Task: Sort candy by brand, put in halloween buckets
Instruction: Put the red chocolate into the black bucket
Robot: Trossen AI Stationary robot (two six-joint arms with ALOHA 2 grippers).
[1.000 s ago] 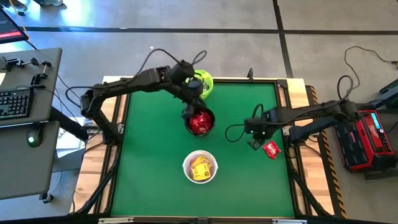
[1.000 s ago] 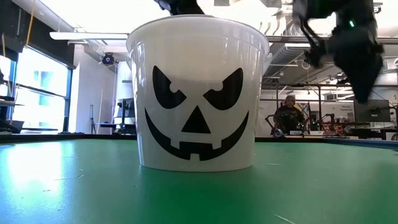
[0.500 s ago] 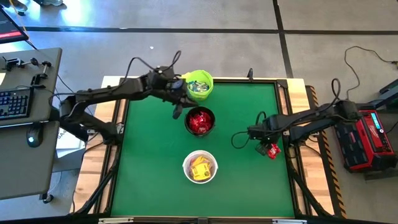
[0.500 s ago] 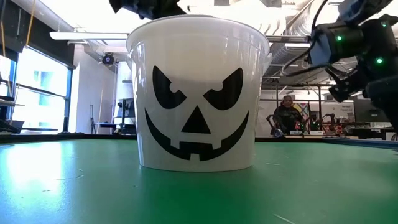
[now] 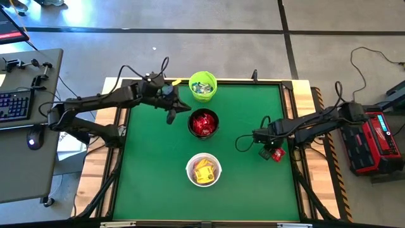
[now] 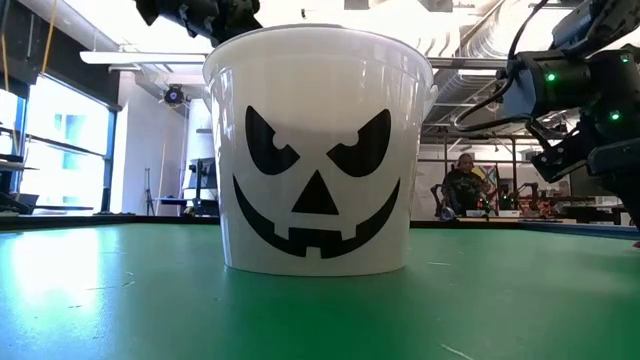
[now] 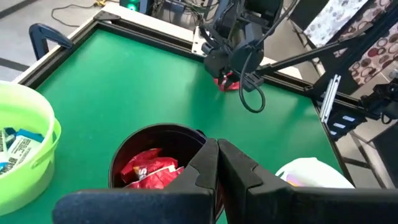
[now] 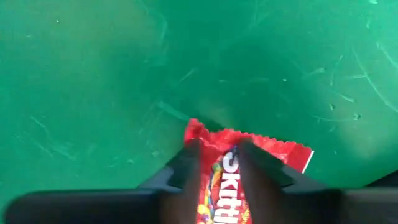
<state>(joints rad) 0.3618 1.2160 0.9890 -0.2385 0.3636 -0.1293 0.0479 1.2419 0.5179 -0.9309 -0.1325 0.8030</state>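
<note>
Three halloween buckets stand in a row down the middle of the green table. The lime green one [image 5: 192, 82] holds pale blue-white candy, the black one [image 5: 190, 121] red candy, and the white one [image 5: 188, 170] yellow candy. A single red candy packet [image 5: 278, 156] lies flat near the table's right edge, and my right gripper [image 5: 268, 152] is down on it. My left gripper [image 5: 171, 116] hangs shut and empty just left of the black bucket [image 7: 134, 140]. My right gripper has the red packet's middle [image 8: 222, 163] between its two fingers [image 8: 190, 167]. The fingers come from above, pointing down. The packet lies on the table, with its crimped end [image 8: 273, 149] spreading out past the fingers.
The white bucket's jack-o'-lantern face [image 6: 318, 170] fills the low view. Bare green table lies to the left of the buckets and along the near edge. Cables loop off both arms. A red case [image 5: 373, 139] and a desk with a keyboard [image 5: 16, 104] stand beside the table.
My left gripper has drawn back from over the black bucket toward the table's left edge, staying shut. My right gripper has gone down and a little toward the right edge, onto the red packet, which has kept its place.
</note>
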